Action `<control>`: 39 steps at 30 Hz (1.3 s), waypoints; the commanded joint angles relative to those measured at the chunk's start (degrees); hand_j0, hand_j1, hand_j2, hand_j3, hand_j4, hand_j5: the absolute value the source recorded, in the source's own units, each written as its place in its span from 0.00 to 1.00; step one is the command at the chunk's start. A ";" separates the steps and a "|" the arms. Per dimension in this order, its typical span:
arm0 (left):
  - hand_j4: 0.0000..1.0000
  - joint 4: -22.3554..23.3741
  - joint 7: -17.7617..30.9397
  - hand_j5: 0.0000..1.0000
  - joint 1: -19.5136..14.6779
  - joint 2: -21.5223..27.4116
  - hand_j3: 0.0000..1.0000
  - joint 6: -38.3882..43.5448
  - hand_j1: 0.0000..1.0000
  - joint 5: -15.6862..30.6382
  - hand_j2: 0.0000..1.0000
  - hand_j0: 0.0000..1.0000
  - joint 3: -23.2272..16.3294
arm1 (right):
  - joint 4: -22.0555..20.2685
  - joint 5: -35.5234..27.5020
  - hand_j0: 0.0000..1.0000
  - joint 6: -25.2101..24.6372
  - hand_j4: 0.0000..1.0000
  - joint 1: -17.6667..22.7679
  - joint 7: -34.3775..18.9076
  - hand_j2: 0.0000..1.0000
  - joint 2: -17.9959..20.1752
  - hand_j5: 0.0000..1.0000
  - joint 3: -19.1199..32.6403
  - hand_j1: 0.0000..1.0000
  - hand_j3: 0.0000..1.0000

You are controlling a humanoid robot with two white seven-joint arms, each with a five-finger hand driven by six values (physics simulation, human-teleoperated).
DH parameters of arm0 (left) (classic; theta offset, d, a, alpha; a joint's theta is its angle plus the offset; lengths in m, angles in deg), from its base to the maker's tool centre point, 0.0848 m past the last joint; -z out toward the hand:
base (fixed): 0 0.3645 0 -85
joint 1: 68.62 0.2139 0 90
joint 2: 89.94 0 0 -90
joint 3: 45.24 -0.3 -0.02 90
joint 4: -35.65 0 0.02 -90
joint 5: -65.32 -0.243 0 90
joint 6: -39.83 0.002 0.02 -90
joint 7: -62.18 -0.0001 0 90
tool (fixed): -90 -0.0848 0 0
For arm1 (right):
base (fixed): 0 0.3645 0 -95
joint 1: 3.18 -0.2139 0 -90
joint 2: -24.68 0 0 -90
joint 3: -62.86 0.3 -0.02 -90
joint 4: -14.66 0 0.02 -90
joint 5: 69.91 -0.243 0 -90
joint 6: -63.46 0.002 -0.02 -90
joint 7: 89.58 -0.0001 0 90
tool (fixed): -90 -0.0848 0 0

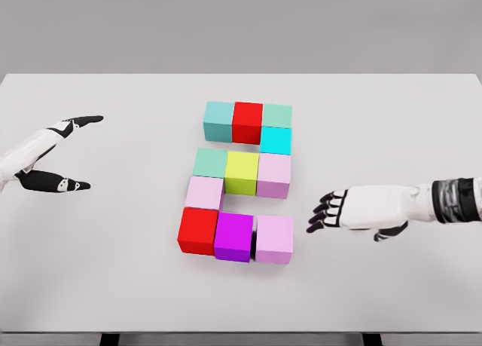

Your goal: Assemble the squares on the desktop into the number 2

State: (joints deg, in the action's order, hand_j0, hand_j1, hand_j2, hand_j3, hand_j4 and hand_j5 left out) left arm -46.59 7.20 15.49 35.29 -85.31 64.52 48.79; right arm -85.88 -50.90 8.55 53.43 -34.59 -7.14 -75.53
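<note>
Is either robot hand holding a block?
No, the left hand and right hand are both open, clear of the blocks.

No legible text, labels or numbers anywhere.

Cubes [242,173]: smooth, matt, uniformly coloured faces. Table [113,270]: smooth, matt, pale grey top. Left hand [53,154] and right hand [354,210]: smooth white shells with black fingers.

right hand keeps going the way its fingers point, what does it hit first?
Likely the light pink cube at the bottom-right end of the figure: the right hand points left at it with only bare table between. Height is unclear.
</note>
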 commanded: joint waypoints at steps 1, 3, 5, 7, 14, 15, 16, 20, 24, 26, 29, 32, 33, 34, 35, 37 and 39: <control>1.00 -0.03 -0.02 1.00 0.00 0.02 1.00 0.14 1.00 0.45 1.00 1.00 0.01 | -0.01 -0.20 1.00 -0.09 1.00 -0.27 0.01 1.00 -1.06 1.00 -2.68 1.00 1.00; 1.00 -0.03 -0.02 1.00 0.00 0.02 1.00 0.14 1.00 0.45 1.00 1.00 0.01 | -0.01 -0.20 1.00 -0.09 1.00 -1.33 0.01 1.00 -1.50 1.00 -4.09 1.00 1.00; 1.00 -0.03 -0.02 1.00 0.00 0.11 1.00 0.14 1.00 0.45 1.00 1.00 0.01 | -0.10 -0.11 1.00 -0.09 1.00 -1.42 0.01 1.00 -1.76 1.00 -4.09 1.00 1.00; 1.00 -0.03 -0.02 1.00 0.00 0.02 1.00 0.14 1.00 0.45 1.00 1.00 0.01 | -0.10 -0.11 1.00 -0.09 1.00 -1.41 0.01 1.00 -1.85 1.00 -4.96 1.00 1.00; 1.00 -0.03 -0.02 1.00 0.00 0.02 1.00 0.14 1.00 0.45 1.00 1.00 0.01 | -0.10 -0.11 1.00 -0.09 1.00 -2.12 0.01 1.00 -3.61 1.00 -5.32 1.00 1.00; 1.00 -0.03 -0.02 1.00 0.00 0.02 1.00 0.14 1.00 0.45 1.00 1.00 0.01 | -0.10 -0.11 1.00 -0.09 1.00 -2.12 0.01 1.00 -3.69 1.00 -5.32 1.00 1.00; 1.00 -0.03 -0.02 1.00 0.00 0.02 1.00 0.14 1.00 0.45 1.00 1.00 0.01 | -0.10 -0.20 1.00 -0.09 1.00 -2.12 0.01 1.00 -3.70 1.00 -5.32 1.00 1.00; 1.00 -0.03 -0.02 1.00 0.00 0.02 1.00 0.14 1.00 0.45 1.00 1.00 0.01 | -0.10 -0.11 1.00 -0.09 1.00 -2.12 0.01 1.00 -3.87 1.00 -5.32 1.00 1.00; 1.00 -0.03 -0.02 1.00 0.00 0.02 1.00 0.14 1.00 0.45 1.00 1.00 0.01 | -0.01 -0.20 1.00 -0.09 1.00 -3.17 0.01 1.00 -3.78 1.00 -5.32 1.00 1.00; 1.00 -0.03 -0.02 1.00 0.00 0.02 1.00 0.14 1.00 0.45 1.00 1.00 -0.08 | -0.01 -0.20 1.00 -0.09 1.00 -3.35 0.01 1.00 -3.52 1.00 -5.32 1.00 1.00; 1.00 -0.03 -0.02 1.00 0.00 0.02 1.00 0.14 1.00 0.45 1.00 1.00 0.01 | -0.01 -0.20 1.00 -0.09 1.00 -4.05 0.01 1.00 -1.24 1.00 -5.23 1.00 1.00; 1.00 -0.03 -0.02 1.00 0.00 0.02 1.00 0.14 1.00 0.45 1.00 1.00 0.01 | -0.01 -0.20 1.00 -0.09 1.00 -4.58 0.01 1.00 1.67 1.00 -4.88 1.00 1.00; 1.00 -0.03 -0.02 1.00 0.00 0.02 1.00 0.14 1.00 0.45 1.00 1.00 0.01 | -0.01 -0.20 1.00 -0.09 1.00 -4.58 0.01 1.00 2.02 1.00 -4.88 1.00 1.00; 1.00 -0.03 -0.02 1.00 0.08 0.02 1.00 0.14 1.00 0.45 1.00 1.00 0.01 | -0.01 -0.20 1.00 -0.09 1.00 -4.58 0.01 1.00 2.37 1.00 -4.70 1.00 1.00; 1.00 -0.03 -0.02 1.00 0.09 -0.07 1.00 0.14 1.00 0.45 1.00 1.00 0.01 | -0.01 -0.20 1.00 -0.09 1.00 -4.58 0.01 1.00 2.81 1.00 -4.70 1.00 1.00; 1.00 -0.03 -0.02 1.00 0.00 -0.16 1.00 0.14 1.00 0.45 1.00 1.00 0.01 | -0.01 -0.38 1.00 -0.09 1.00 -4.49 0.01 1.00 2.90 1.00 -4.53 1.00 1.00; 1.00 -0.03 -0.02 1.00 0.09 -0.16 1.00 0.14 1.00 0.45 1.00 1.00 0.01 | -0.01 -0.90 1.00 -0.09 1.00 -4.67 0.01 1.00 3.33 1.00 -4.18 1.00 1.00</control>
State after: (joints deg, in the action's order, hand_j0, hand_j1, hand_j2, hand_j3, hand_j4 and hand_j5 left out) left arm -46.59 7.20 15.49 35.12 -85.31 64.49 48.80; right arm -85.88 -51.16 8.60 48.76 -34.59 -4.41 -80.00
